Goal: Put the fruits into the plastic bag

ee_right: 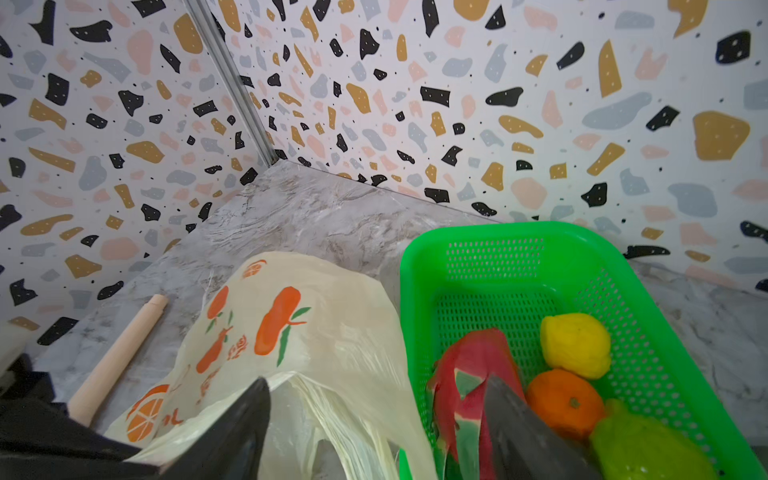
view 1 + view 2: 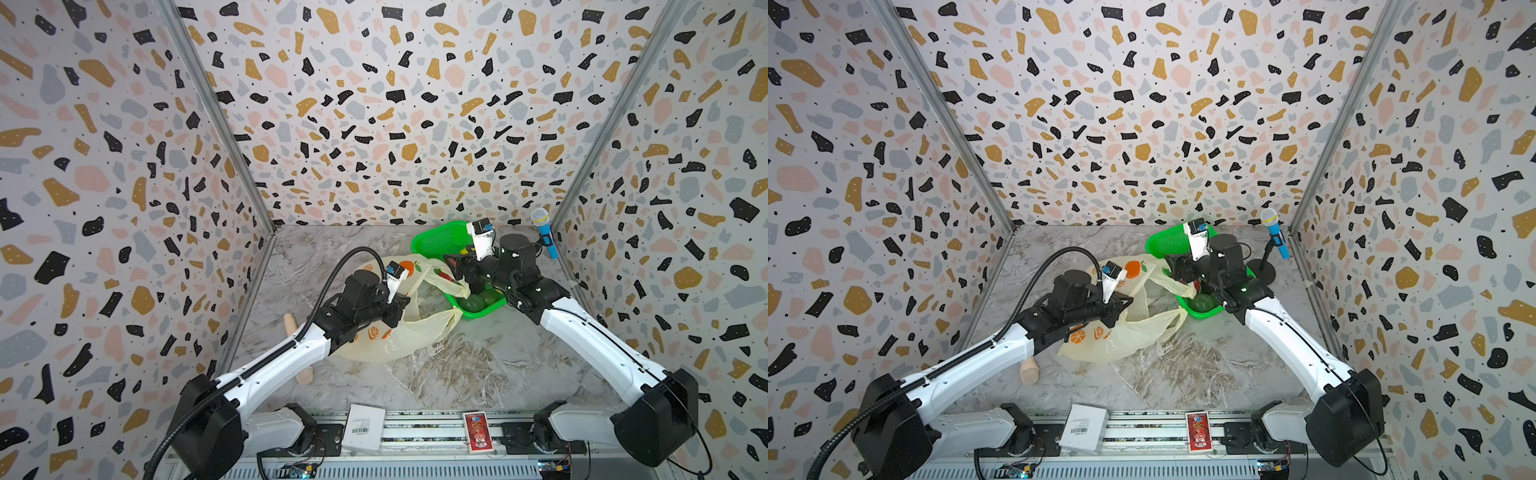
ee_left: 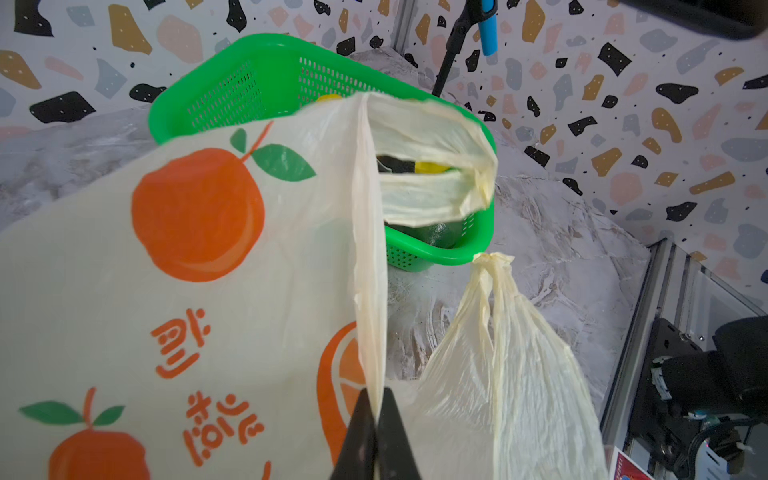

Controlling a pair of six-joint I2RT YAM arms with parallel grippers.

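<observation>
Plastic bag [image 3: 208, 291], thin and crinkly (orange prints), is pinched by left gripper [image 3: 376, 401] while right gripper [image 1: 376, 382] gapes.

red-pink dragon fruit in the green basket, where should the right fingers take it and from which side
Take the red-pink toy dragon fruit across its narrow middle, from above. It lies lengthwise beside the green mesh plastic basket's wall, with the round orange toy fruit close on its other flank, so a sideways approach looks blocked.
</observation>
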